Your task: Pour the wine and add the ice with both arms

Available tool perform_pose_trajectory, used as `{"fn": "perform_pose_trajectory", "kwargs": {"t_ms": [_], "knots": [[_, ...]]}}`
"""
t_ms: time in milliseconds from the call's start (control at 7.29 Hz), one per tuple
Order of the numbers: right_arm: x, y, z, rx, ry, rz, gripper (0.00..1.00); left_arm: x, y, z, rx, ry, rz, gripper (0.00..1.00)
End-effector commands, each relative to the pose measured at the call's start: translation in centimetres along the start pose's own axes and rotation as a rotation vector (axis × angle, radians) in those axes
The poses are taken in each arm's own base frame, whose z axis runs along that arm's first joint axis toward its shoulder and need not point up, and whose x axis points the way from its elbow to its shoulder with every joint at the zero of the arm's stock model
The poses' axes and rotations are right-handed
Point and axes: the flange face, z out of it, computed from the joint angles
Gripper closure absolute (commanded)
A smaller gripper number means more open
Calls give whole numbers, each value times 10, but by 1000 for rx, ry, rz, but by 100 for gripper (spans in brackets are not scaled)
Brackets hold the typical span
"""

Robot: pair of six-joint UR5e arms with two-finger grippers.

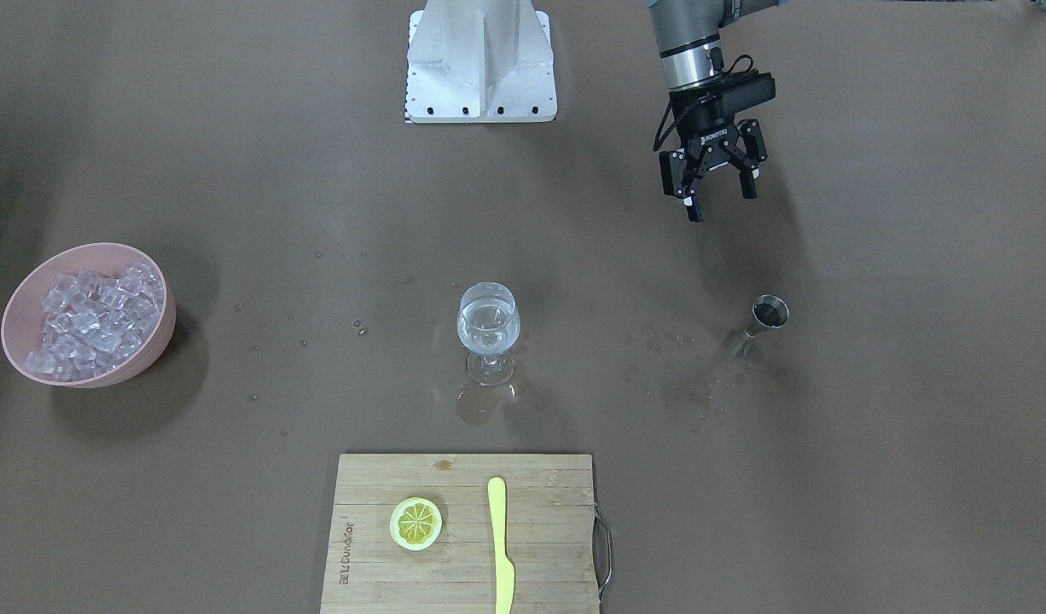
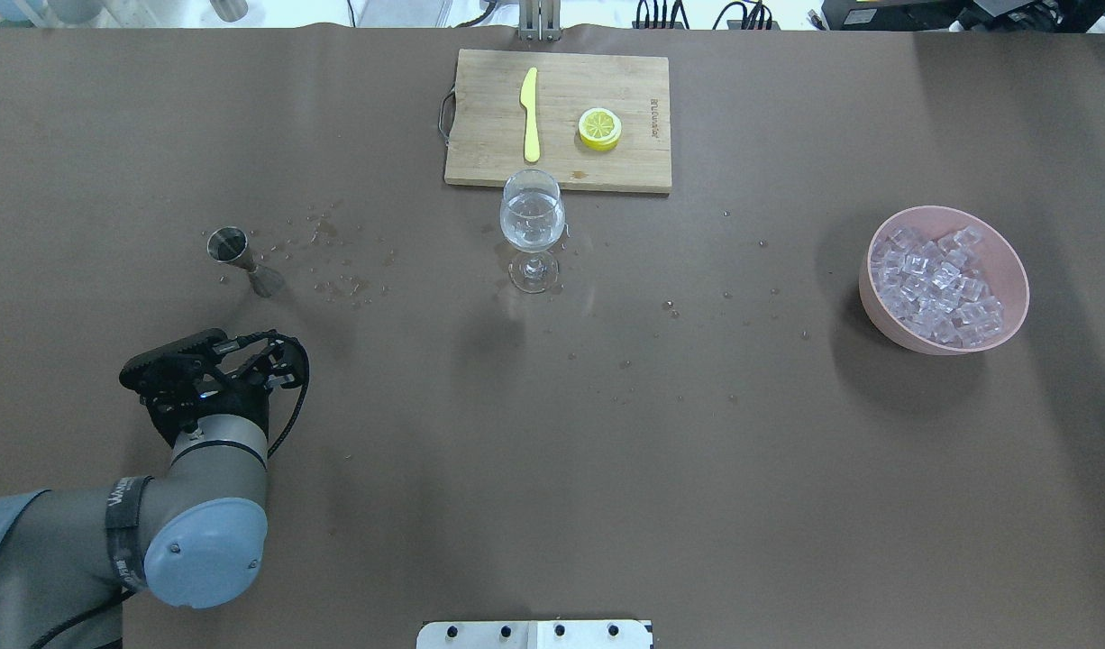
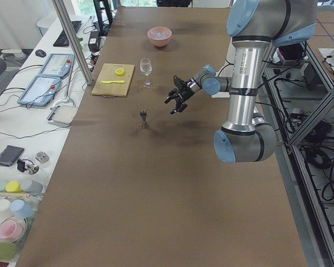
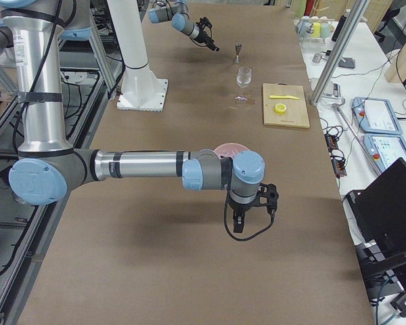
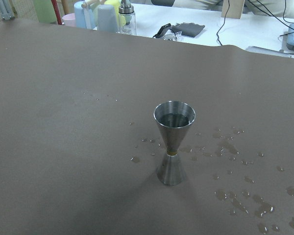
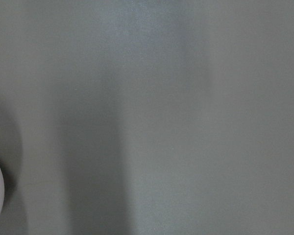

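The left end effector (image 1: 721, 202) hangs with fingers apart near the steel jigger (image 1: 766, 322), which stands upright among droplets on the bench (image 1: 830, 495). The wine (image 1: 487, 334) sits in the stemmed glass (image 1: 489, 317) at the bench's centre. The ice (image 1: 92, 320) is heaped in a pink bowl (image 1: 158, 345) far to the robot's right. The right end effector (image 4: 254, 210) hovers near that bowl, fingers apart. The cubes look light, hard and slippery, best pinched across flat faces from the top of the heap.

Glass (image 1: 489, 328) between jigger (image 1: 766, 322), bowl (image 1: 156, 345); ice (image 1: 88, 320) in bowl; board (image 1: 544, 529) beyond.
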Motion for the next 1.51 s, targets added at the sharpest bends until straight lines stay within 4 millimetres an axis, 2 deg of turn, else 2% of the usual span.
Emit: {"fn": "perform_pose_trajectory", "kwargs": {"t_ms": [0,548,686,1097,1234,1371], "knots": [[0,0,0,0,0,0,0,17,19,18,79,3,-8,3],[0,-1,1,-2,1,0,0,17,38,52,194,-14,30,3],[0,-1,1,-2,1,0,0,23,36,61,206,-26,26,3],[-2,-2,1,-2,1,-2,0,29,25,104,259,-92,25,3],[-1,-2,1,-3,1,-1,0,36,23,111,268,-101,22,3],[0,-2,2,-4,2,0,0,34,22,122,278,-116,25,3]]}}
